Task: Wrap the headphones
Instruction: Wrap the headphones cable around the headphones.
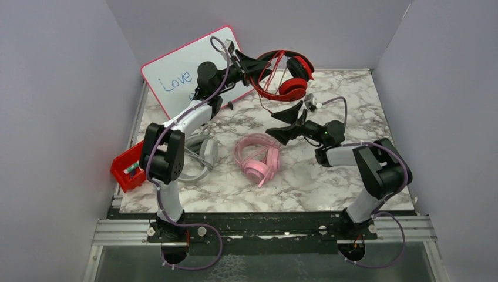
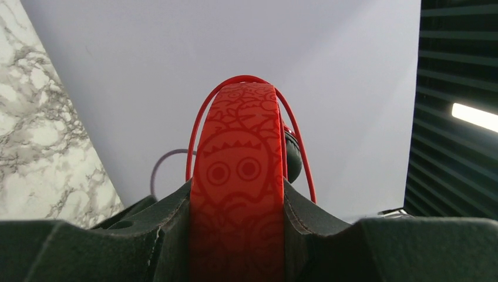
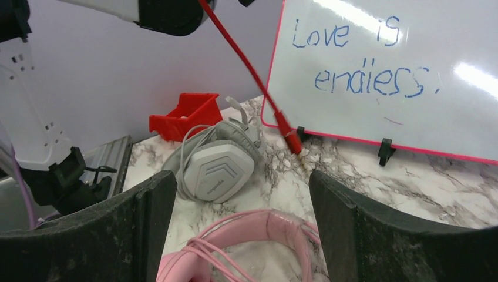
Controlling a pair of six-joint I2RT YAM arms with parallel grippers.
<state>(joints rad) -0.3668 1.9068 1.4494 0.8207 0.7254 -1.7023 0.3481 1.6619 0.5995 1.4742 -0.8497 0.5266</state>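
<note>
The left fingers [image 1: 251,64] pinch the red headphones [image 1: 290,82] by the band, raised at twelve o'clock, with the cable [image 3: 246,64] dangling above the worktop [image 1: 352,106] and seemingly not yet wrapped. The right fingers [image 1: 283,124] are spread over the centre. The pink pair [image 1: 257,157] and the grey pair [image 1: 202,154] at nine o'clock look bundled.

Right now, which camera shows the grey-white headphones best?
The right wrist view: the grey-white headphones lie in plain sight, one cup face-on. The top external view shows only part of them behind the left arm. The left wrist view shows none of them.
</note>
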